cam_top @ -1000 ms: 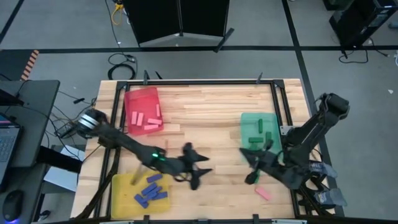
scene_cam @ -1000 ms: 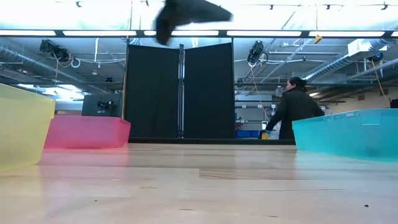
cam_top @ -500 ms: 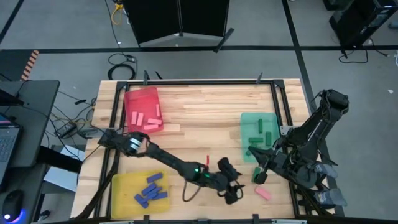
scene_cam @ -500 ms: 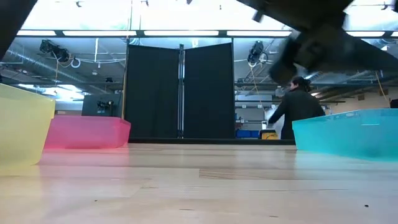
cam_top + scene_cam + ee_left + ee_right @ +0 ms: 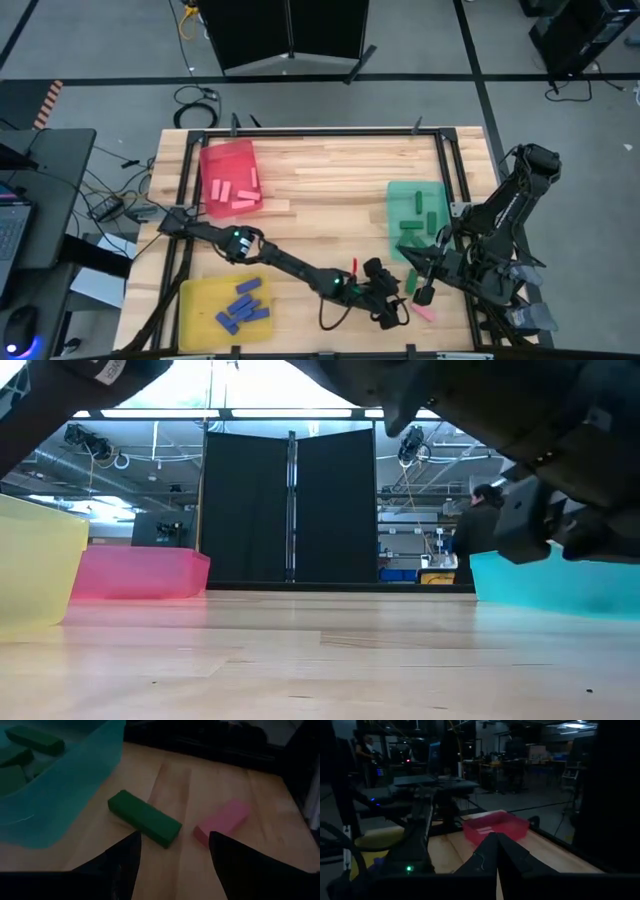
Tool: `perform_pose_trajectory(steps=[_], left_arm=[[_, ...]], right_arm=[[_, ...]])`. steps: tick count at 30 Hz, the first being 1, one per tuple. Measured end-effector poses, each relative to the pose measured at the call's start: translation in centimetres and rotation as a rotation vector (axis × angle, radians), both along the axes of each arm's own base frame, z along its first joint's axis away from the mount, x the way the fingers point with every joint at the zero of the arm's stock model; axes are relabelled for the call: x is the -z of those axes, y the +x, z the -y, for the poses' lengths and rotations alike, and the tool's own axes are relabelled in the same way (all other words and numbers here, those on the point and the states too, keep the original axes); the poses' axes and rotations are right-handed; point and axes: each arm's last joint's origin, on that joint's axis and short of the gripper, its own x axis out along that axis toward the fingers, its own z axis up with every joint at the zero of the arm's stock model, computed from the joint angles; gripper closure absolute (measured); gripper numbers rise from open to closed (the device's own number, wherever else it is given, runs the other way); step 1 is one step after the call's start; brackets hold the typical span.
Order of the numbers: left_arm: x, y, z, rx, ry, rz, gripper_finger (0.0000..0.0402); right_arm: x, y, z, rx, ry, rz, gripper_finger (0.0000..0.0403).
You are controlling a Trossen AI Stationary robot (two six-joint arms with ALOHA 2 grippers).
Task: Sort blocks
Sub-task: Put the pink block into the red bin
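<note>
The left hand [image 5: 392, 305], fingers apart and empty, hovers low over the near right of the worktop [image 5: 330, 190], just short of a loose green block [image 5: 144, 818] and pink block [image 5: 223, 821] lying beside the green tray [image 5: 397, 195]. It seems to be lining up a pick; next it must choose one block, straddle it and close. The right hand [image 5: 425, 293] is closed on nothing nearby, and the pink tray [image 5: 228, 152] sits at the far left.

Both wrist views dim and murky — low view bright under glaring ceiling strip lights, near arms blurred.
</note>
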Motion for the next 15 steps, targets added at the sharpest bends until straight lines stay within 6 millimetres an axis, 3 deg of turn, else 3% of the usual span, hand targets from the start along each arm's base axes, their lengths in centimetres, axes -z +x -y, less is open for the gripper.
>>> perform_pose_trajectory(steps=[10, 15], left_arm=[[0.02, 0.21, -0.05, -0.024, 0.033, 0.012, 0.0149], [0.07, 0.18, -0.02, -0.02, 0.033, 0.007, 0.0141]], right_arm=[[0.07, 0.11, 0.05, -0.01, -0.007, -0.006, 0.039], [0.26, 0.35, -0.56, -0.202, 0.019, -0.022, 0.0391]])
